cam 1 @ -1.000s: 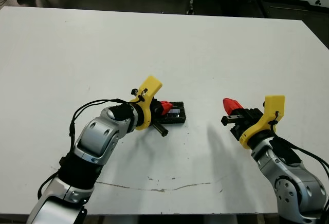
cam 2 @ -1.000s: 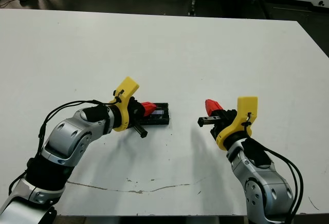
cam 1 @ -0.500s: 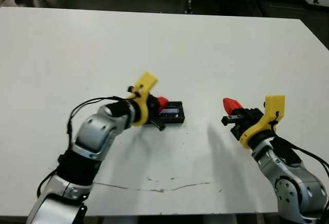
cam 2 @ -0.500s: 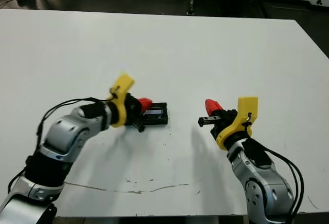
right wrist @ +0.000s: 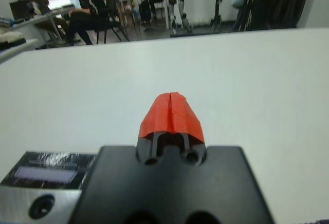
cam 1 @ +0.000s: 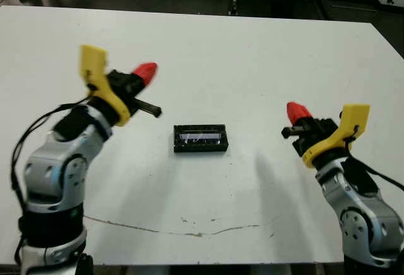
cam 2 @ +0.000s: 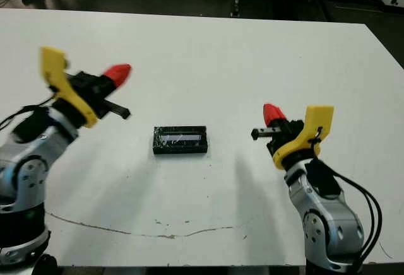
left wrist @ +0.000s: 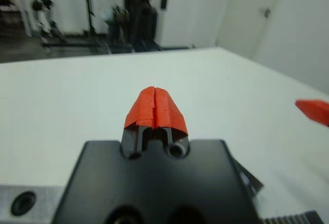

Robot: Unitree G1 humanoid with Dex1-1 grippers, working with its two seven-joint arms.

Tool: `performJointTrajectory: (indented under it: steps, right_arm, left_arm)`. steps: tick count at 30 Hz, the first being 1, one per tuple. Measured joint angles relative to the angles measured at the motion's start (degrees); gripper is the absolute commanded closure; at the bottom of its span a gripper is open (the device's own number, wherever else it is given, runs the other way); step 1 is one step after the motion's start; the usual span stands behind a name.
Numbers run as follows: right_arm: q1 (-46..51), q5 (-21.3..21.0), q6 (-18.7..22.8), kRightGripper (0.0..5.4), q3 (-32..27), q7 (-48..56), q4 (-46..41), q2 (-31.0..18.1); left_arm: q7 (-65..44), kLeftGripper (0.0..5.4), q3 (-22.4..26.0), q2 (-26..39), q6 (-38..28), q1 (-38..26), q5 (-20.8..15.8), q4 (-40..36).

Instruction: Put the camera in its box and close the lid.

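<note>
Lid (cam 1: 201, 139) sits flat over the box at mid worktop (cam 1: 252, 60), between the two claws. Left claw (cam 1: 146, 71) clenched on nothing, raised, far-left of lid. Right claw (cam 1: 297, 112) clenched on nothing, well right of it.

The lid (cam 1: 201, 139) covers the box opening, but the black box walls show around it and the white interior shows through it; the camera can't be made out. In the right wrist view the lid (right wrist: 49, 174) is cut off behind that gripper's black body. In the left wrist view the right gripper (left wrist: 313, 110) is cut by the picture's edge, and the background is blurred.
</note>
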Motion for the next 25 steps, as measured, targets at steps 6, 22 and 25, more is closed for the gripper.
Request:
performJointTrajectory:
  steps: [6, 22, 25]
  right_arm:
    - [-2.1, -2.1, -3.2, 5.40, 0.2, -0.7, 2.5, 0.6]
    - [-2.6, -12.5, -13.2, 5.40, 4.4, -2.5, 7.9, 2.2]
    - [-2.6, -13.2, -13.2, 5.40, 4.5, -2.7, 8.0, 2.4]
  left_arm:
    - [4.7, 5.39, -0.2, -2.2, -12.6, 6.6, 4.0, -1.7]
    - [11.2, 5.39, -3.7, -6.9, -42.9, 13.1, 15.5, 14.5]
    - [11.6, 5.39, -3.8, -6.7, -42.9, 12.5, 15.3, 14.7]
